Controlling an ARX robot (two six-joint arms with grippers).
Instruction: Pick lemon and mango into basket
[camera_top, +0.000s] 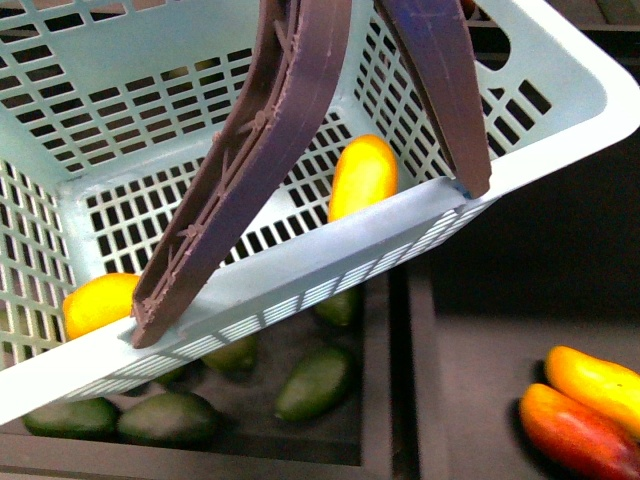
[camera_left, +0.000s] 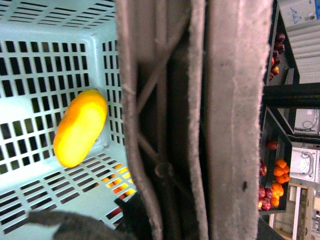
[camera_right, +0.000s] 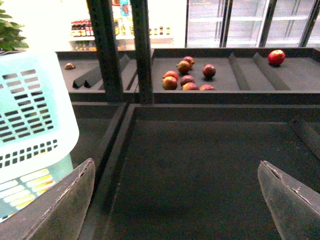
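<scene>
The light teal rectangular plastic basket with slotted walls (camera_top: 300, 275) filled most of the front view, tilted, its near rim running upward from lower left to right; it hung above a dark produce bin (camera_top: 385, 400); its two brownish-purple swing handles (camera_top: 245, 170) stood raised, crossing the frame and cut off at the top edge.

Neither arm appeared in the front view. In the left wrist view the handles (camera_left: 200, 120) lay so close to the lens that they blocked the middle of the frame; the left gripper could not be made out clearly, only a dark blurred shape at the lower edge, so whether it was spread or pinching could not be told. In the right wrist view the right gripper (camera_right: 177, 200) was spread wide, its two grey fingers (camera_right: 55, 207) well apart with nothing between them, above a dark bin floor; the basket's wall (camera_right: 35, 115) showed beside it.

The mango, a smooth oblong yellow-orange fruit (camera_top: 362, 177), lay inside the basket on the slotted floor against a side wall; the left wrist view showed it (camera_left: 80, 128) whole and unmarked. A second yellow fruit (camera_top: 100, 302), partly hidden by the near rim, lay in the basket's corner; its kind could not be settled.

Below the basket lay dark green oblong fruits (camera_top: 312, 383), partly hidden; red-and-yellow oblong fruits (camera_top: 585, 405) lay in the neighbouring bin, cut off at the frame edge; small red round fruits (camera_right: 187, 77) lay on a far shelf.
</scene>
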